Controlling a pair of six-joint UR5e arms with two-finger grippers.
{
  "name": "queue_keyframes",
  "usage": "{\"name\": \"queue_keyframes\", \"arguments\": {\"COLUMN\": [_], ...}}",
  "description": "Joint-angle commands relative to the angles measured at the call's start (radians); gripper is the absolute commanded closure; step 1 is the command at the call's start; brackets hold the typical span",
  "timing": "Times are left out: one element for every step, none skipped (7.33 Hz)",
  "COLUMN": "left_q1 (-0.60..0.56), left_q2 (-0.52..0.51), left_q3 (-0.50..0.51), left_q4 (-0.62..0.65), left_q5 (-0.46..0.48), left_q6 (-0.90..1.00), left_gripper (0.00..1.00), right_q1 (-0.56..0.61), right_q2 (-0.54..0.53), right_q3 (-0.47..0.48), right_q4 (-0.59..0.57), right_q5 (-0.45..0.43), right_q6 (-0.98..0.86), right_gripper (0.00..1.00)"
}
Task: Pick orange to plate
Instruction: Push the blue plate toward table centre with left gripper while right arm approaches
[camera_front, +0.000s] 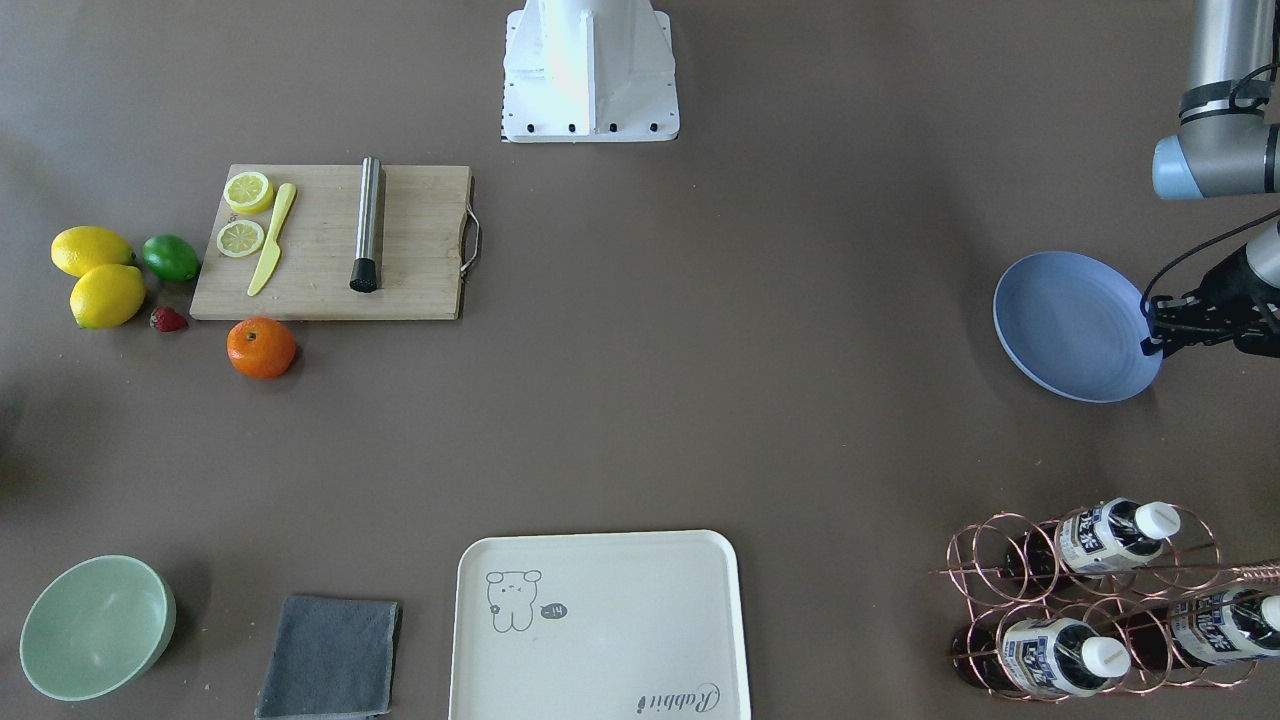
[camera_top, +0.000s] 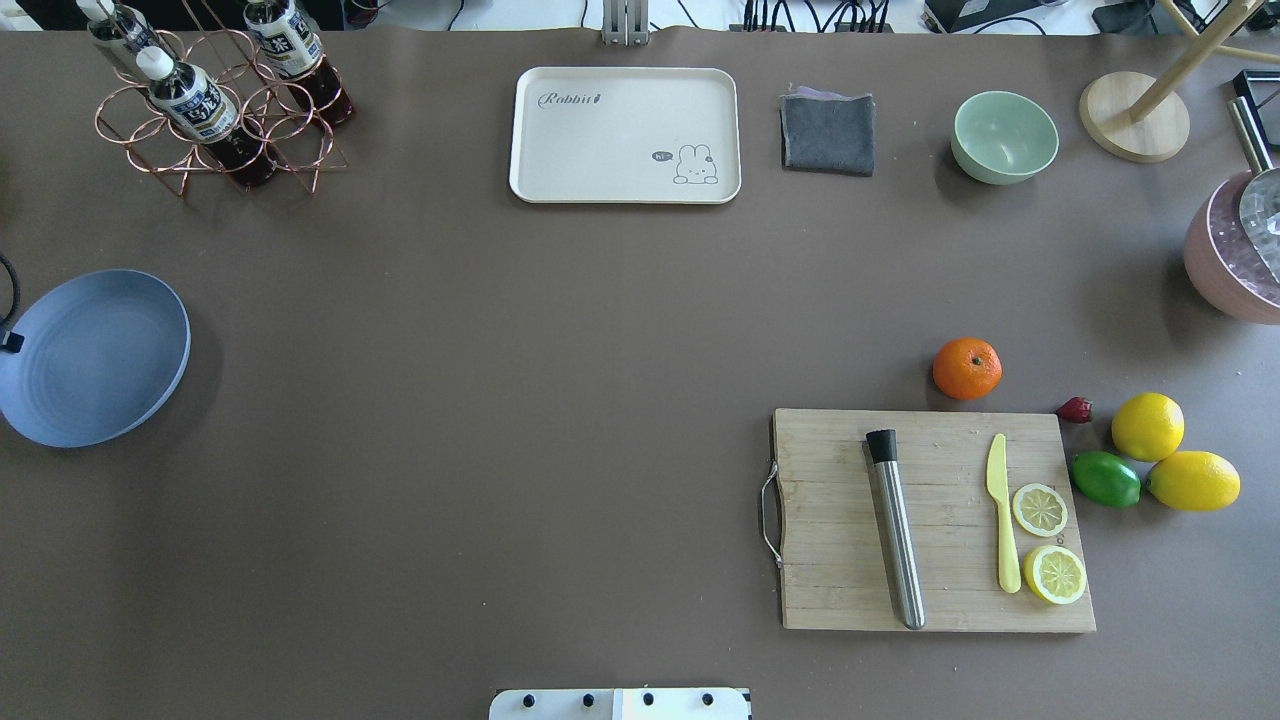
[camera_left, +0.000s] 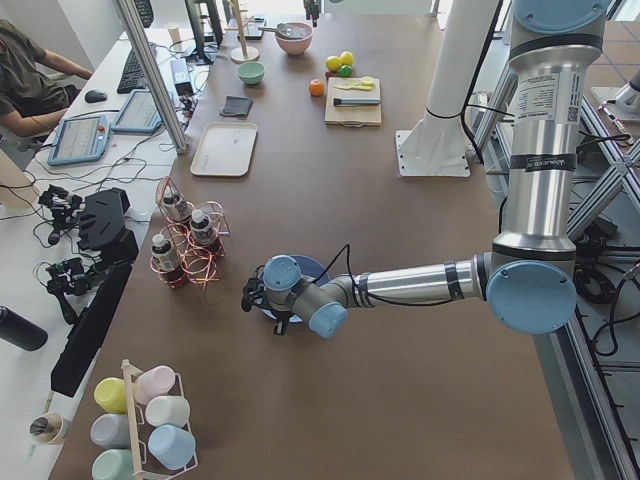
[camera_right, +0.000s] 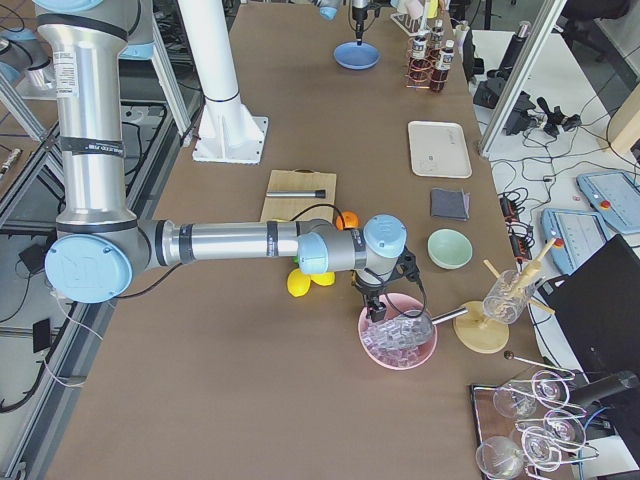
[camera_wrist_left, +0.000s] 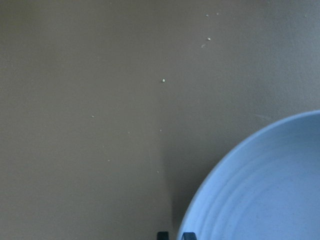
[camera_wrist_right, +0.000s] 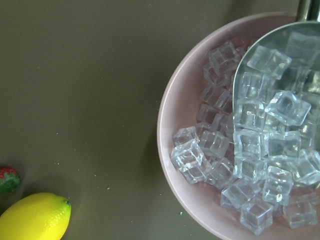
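The orange (camera_top: 967, 368) rests on the brown table just beyond the cutting board (camera_top: 830, 520), far from both grippers; it also shows as orange (camera_front: 261, 347). The blue plate (camera_top: 95, 360) is at the table's left end and casts a wide shadow. My left gripper (camera_front: 1152, 338) is at its outer rim. In the left wrist view the two fingertips stand close together with the plate (camera_wrist_left: 265, 190) rim between them. My right gripper (camera_right: 375, 310) hangs over a pink bowl of ice; it is wide open.
Two lemons (camera_top: 1170, 455), a lime (camera_top: 1105, 478) and a strawberry (camera_top: 1075, 409) lie right of the board, which carries a steel muddler, a yellow knife and lemon slices. Farther back are a cream tray (camera_top: 625, 135), grey cloth (camera_top: 827, 132), green bowl (camera_top: 1004, 135), bottle rack (camera_top: 210, 110) and pink ice bowl (camera_top: 1230, 270).
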Motion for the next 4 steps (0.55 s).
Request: {"name": "queue_keyframes", "arguments": {"left_q1": [0.0, 0.0, 0.013, 0.082], "left_q2": [-0.029, -0.055, -0.079, -0.127], "left_q3": [-0.048, -0.1, -0.169, -0.229], "left_q4": [0.027, 0.052, 0.071, 0.081], "left_q5": [-0.053, -0.117, -0.116, -0.109], "left_q6": [-0.068, -0.177, -0.296, -0.454], "left_gripper": [1.0, 1.0, 1.0, 1.0], "right_q1": [0.0, 0.0, -0.021, -0.05], "right_q2": [0.001, 0.001, 0.001, 0.027], "right_q3": [0.006, 0.012, 0.039, 0.045], "right_q4": [0.001, 0.003, 0.001, 0.001], "right_q5": [0.0, 0.002, -0.001, -0.003], "right_q6": [-0.003, -0.004, 0.008, 0.013], "right_gripper": [0.0, 0.0, 0.0, 0.0]}}
